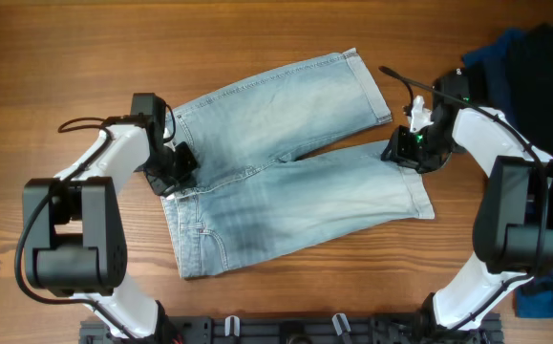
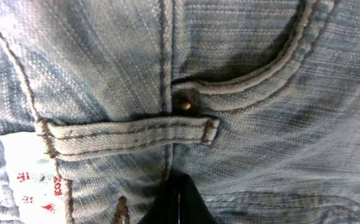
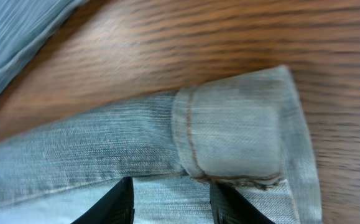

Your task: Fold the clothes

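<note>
Shorts (image 2: 260, 124) pinched by left hand (image 2: 178, 202); right hand (image 3: 170, 199) straddles cuff (image 3: 235, 143).

The overhead camera looks straight down on the whole counter (image 1: 66, 57). Each wrist camera peers down from very near the denim shorts (image 1: 286, 182): left at the waistband (image 2: 105, 68), right at a cuff (image 3: 235, 137) (both also visible overhead).

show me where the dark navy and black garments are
Overhead view: the dark navy and black garments lie at the picture's upper right, beside the right arm.
</note>
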Robot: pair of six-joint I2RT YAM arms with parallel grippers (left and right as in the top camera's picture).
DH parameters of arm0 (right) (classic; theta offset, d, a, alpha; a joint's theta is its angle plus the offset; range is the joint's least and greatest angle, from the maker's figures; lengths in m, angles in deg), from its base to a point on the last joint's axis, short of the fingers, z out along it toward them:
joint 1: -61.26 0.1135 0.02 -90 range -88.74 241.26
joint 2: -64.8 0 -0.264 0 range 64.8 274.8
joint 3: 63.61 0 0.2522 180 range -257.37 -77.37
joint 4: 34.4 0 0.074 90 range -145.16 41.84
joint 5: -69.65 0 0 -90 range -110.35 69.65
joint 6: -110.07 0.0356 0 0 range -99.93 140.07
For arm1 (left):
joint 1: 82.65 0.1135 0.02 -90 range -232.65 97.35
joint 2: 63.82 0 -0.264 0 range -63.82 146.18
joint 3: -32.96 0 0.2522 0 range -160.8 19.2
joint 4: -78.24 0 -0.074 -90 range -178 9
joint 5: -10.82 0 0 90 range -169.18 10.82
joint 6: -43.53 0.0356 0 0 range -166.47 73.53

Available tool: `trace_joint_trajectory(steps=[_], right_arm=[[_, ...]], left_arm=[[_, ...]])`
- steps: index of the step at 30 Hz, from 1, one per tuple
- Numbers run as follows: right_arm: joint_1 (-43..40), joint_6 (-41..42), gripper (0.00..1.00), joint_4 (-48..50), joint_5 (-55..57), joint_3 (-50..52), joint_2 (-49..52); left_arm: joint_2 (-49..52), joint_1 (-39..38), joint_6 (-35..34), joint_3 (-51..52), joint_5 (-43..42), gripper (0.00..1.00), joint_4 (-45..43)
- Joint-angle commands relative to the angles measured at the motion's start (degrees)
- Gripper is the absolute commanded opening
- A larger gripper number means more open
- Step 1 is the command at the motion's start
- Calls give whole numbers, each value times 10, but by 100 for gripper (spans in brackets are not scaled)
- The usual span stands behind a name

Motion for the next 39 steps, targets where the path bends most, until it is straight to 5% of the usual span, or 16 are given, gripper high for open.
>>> trace_joint_trajectory(steps=[1,5,9,10,12,19,21,30,35,39], right_arm=[[-19,59,42,11,193,13,18],[-19,-39,56,9,-3,-18,15],[-7,-61,65,20,-213,-125,-14],[0,-59,64,39,-212,-127,-14],[22,-57,35,85,-205,-127,1],[64,-56,24,155,-127,-126,108],[61,-54,4,152,-83,-126,150],[20,26,4,-10,92,-126,144],[20,150,4,-35,95,-126,144],[20,155,4,-45,99,-126,132]], left_arm=[[42,6,13,20,150,4,-34],[42,6,16,-16,139,4,-56],[35,0,30,-206,38,4,39],[35,-5,30,-220,28,4,39],[35,-18,31,-225,21,4,44],[35,-26,30,-224,31,4,63],[35,-26,31,-224,32,4,74],[36,-26,48,-183,124,4,41],[38,-26,63,-181,127,4,-12],[50,-26,62,-168,173,4,-34]])
